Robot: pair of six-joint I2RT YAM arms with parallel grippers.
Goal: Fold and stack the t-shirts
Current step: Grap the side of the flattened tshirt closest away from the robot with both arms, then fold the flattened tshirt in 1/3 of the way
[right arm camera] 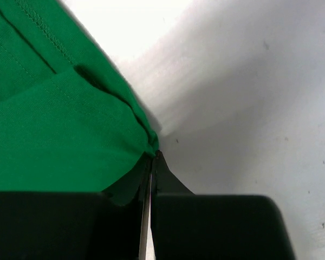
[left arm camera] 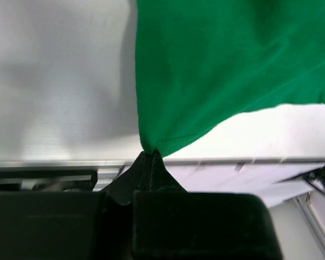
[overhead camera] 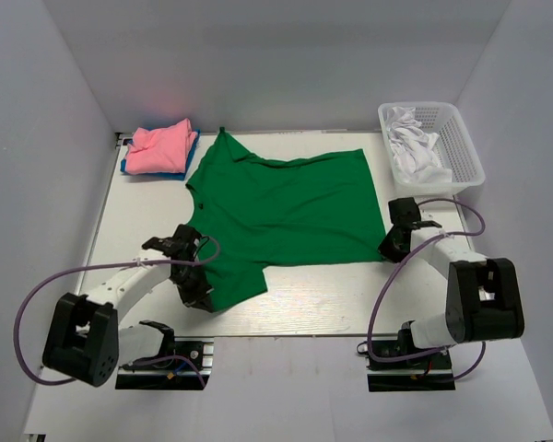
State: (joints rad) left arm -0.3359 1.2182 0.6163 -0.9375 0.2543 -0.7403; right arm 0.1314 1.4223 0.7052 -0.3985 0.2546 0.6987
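Top view is reading bright & even, lit from overhead, sharp thru-out; pink glow is showing on back wall [overhead camera: 166, 99], upper left. R wrist view: table [right arm camera: 151, 21] is blowing out white at top, green t-shirt [right arm camera: 43, 135] weave is showing crisp, black fingers [right arm camera: 216, 227] are blurring at btm.

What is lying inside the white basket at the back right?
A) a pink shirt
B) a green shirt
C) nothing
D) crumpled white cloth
D: crumpled white cloth fills the basket, while the green t-shirt lies spread out in the middle and the pink t-shirt sits folded at the far left.
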